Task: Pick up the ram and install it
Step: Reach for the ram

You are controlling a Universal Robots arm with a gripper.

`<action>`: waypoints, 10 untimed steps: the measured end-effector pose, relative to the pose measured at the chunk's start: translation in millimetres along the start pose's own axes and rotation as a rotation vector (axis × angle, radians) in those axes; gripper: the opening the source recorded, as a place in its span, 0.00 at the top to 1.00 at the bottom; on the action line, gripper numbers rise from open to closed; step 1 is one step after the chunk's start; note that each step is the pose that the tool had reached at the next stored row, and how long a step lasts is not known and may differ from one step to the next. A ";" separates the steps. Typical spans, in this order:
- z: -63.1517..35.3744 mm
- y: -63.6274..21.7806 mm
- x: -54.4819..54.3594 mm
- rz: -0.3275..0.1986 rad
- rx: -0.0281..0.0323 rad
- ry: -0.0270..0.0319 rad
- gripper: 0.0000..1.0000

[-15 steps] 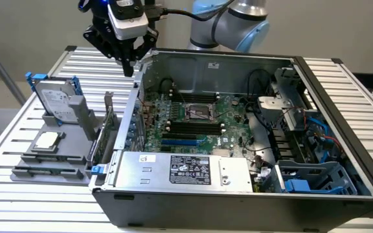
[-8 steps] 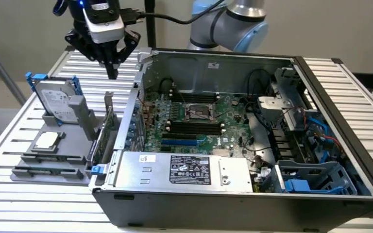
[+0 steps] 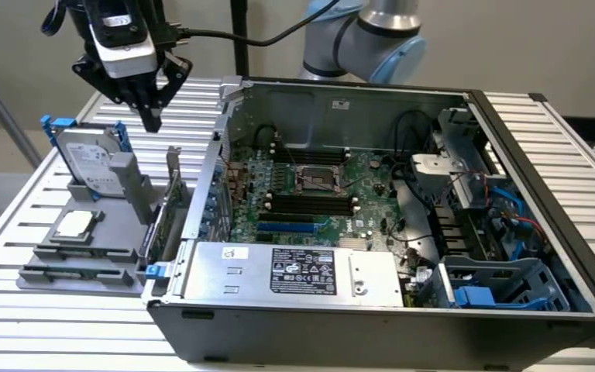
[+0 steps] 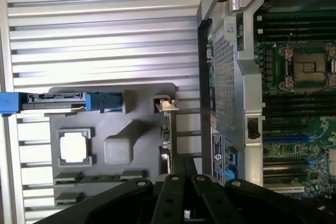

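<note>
My gripper (image 3: 151, 120) hangs shut and holds nothing, high above the grey parts tray (image 3: 39, 260) at the exterior view's left. The ram (image 4: 100, 178) stands on edge as a thin green strip between two grey clips on the tray (image 4: 136, 129), beside the square silver processor chip (image 4: 73, 148). In the wrist view my gripper (image 4: 181, 163) is over the tray's edge, close to the ram's end but well above it. Inside the open computer case (image 3: 545, 155), the motherboard's black slots (image 3: 303, 203) (image 4: 294, 103) lie beside the processor socket (image 3: 316, 178).
A hard drive (image 3: 91, 159) with blue rails stands upright at the back of the tray. A card with a metal bracket (image 3: 168, 209) leans between the tray and the case wall. The power supply (image 3: 287, 271) fills the case's near side. Cables and drive bays (image 3: 494, 287) crowd its right.
</note>
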State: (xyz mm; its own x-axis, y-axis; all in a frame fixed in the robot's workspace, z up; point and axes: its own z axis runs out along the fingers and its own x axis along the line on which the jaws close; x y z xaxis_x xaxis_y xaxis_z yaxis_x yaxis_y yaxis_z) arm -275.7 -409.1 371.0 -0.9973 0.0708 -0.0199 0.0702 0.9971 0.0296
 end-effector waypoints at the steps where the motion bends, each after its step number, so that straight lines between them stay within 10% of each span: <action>1: 1.2 -0.4 4.5 0.000 0.0005 -0.0001 0.89; 10: 11.7 -3.6 45.6 0.000 0.0048 -0.0004 0.89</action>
State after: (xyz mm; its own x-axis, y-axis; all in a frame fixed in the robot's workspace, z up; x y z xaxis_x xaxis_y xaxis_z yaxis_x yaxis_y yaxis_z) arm -321.3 -409.1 358.3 -0.9973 0.0708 -0.0203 0.0702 0.9972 0.0248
